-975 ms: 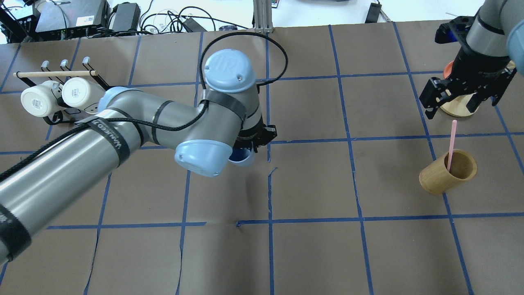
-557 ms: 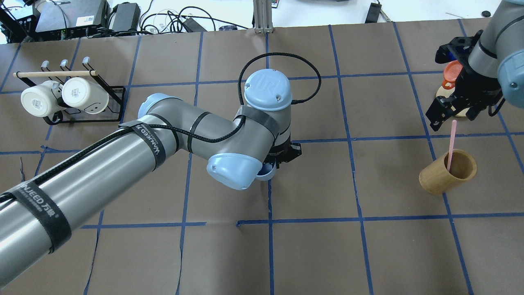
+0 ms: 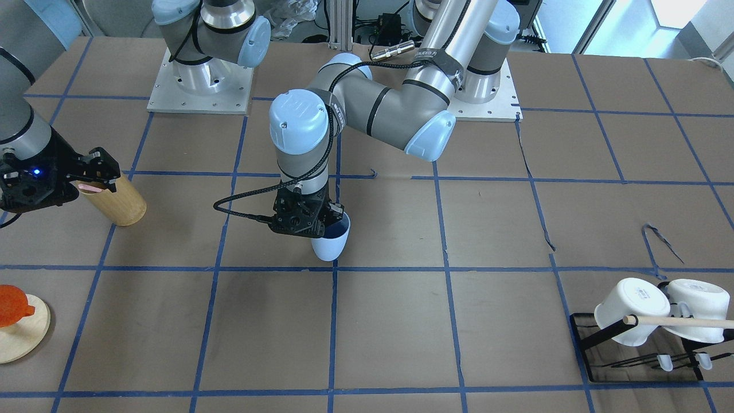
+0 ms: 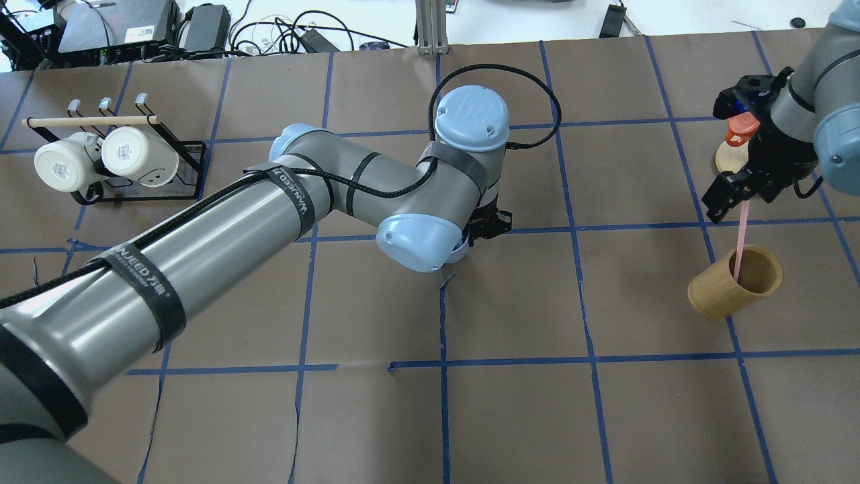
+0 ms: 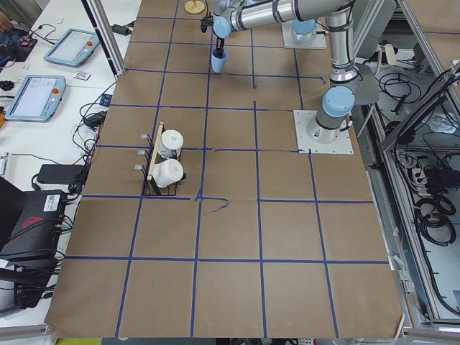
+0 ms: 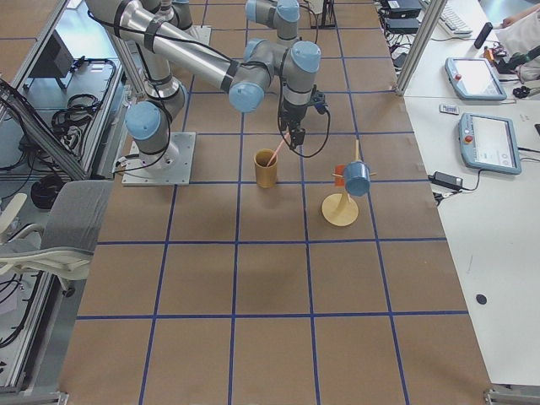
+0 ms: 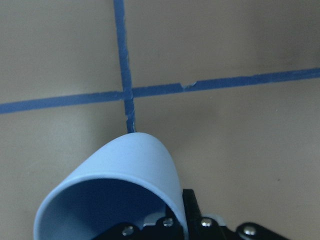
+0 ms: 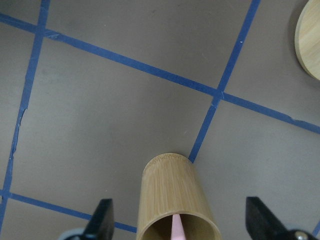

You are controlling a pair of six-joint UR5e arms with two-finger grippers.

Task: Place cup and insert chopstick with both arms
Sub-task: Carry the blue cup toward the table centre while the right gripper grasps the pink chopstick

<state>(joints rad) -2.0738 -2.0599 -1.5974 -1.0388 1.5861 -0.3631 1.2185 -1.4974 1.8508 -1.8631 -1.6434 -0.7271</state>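
My table [image 4: 510, 417] is covered in brown paper, marked into squares by blue tape [image 4: 591, 359]. Cables [image 4: 269, 33] and boxes of electronics lie past its far edge, and tablets [image 5: 32, 97] sit on a side bench. A black rack [image 4: 191, 168] near my left corner carries two white cups [image 4: 138, 154]. A round wooden stand [image 3: 17, 338] is on my right.

My left arm [image 4: 222, 228] stretches out to the table's middle, elbow bent, wrist pointing down. My left pincer [image 3: 307, 221] is clamped on the rim of the pale blue cup [image 3: 331, 241], one finger inside the mouth. The cup hangs tilted, base lowest, over a tape crossing. I cannot tell whether it touches the paper.

My right arm [image 4: 820, 87] reaches down on the far right side. My right pincer [image 8: 180, 220] is spread wide above the bamboo holder [image 8: 172, 190], a finger on each side and clear of it. The pink chopstick [image 4: 740, 242] stands leaning in the holder, its top between those fingers. Neither finger touches it, so this pincer grips nothing.
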